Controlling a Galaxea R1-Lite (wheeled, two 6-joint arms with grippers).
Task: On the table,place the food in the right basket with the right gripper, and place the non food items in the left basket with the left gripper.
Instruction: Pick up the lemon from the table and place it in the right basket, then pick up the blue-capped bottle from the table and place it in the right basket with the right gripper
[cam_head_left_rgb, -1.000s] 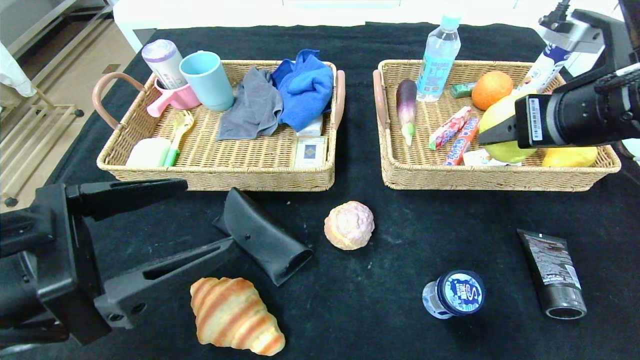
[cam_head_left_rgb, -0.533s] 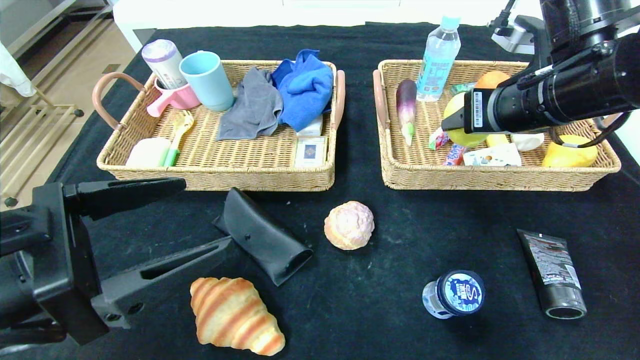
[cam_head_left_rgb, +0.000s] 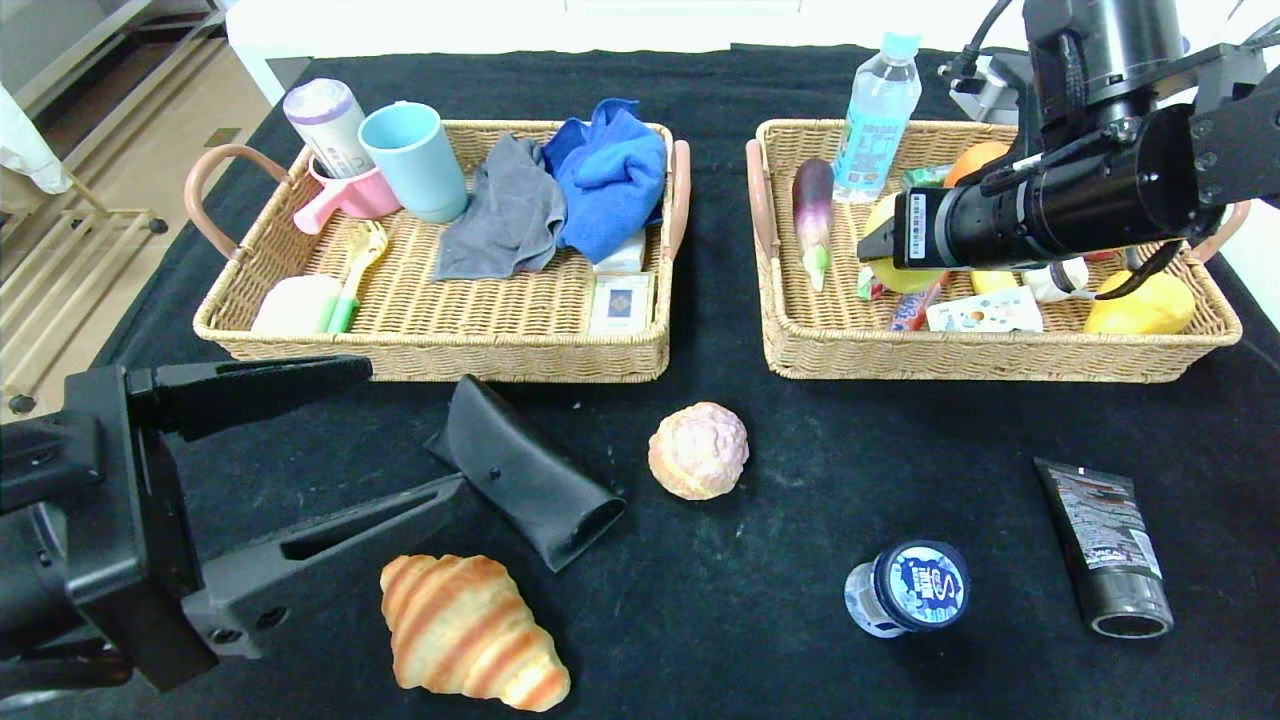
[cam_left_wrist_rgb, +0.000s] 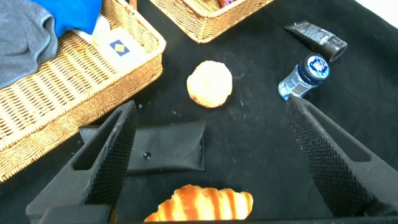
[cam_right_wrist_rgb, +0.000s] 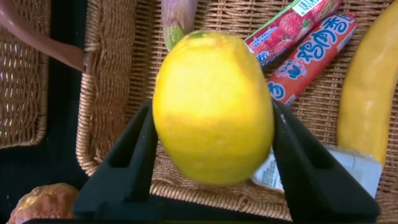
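My right gripper (cam_head_left_rgb: 880, 245) is opening around a yellow-green pomelo-like fruit (cam_right_wrist_rgb: 212, 106) to let it go over the left half of the right basket (cam_head_left_rgb: 1000, 362). The fruit also shows in the head view (cam_head_left_rgb: 895, 272), mostly hidden by the arm. My left gripper (cam_head_left_rgb: 400, 430) is open at the front left, above a black pouch (cam_head_left_rgb: 525, 470); its fingers (cam_left_wrist_rgb: 112, 152) point toward the pouch (cam_left_wrist_rgb: 168, 144). A croissant (cam_head_left_rgb: 465, 632), a cream puff (cam_head_left_rgb: 698, 450), a small blue-capped bottle (cam_head_left_rgb: 908, 588) and a black tube (cam_head_left_rgb: 1105, 545) lie on the black table. The left basket (cam_head_left_rgb: 430, 350) holds non-food items.
The right basket holds an eggplant (cam_head_left_rgb: 812, 215), a water bottle (cam_head_left_rgb: 875, 105), candy sticks (cam_right_wrist_rgb: 305, 56), an orange, a lemon (cam_head_left_rgb: 1140, 308) and a card. The left basket holds cups (cam_head_left_rgb: 415, 160), cloths (cam_head_left_rgb: 610, 170), a box and a brush.
My right arm has swung to the left over the right basket, carrying the yellow-green fruit with it. My left gripper has stayed in place.
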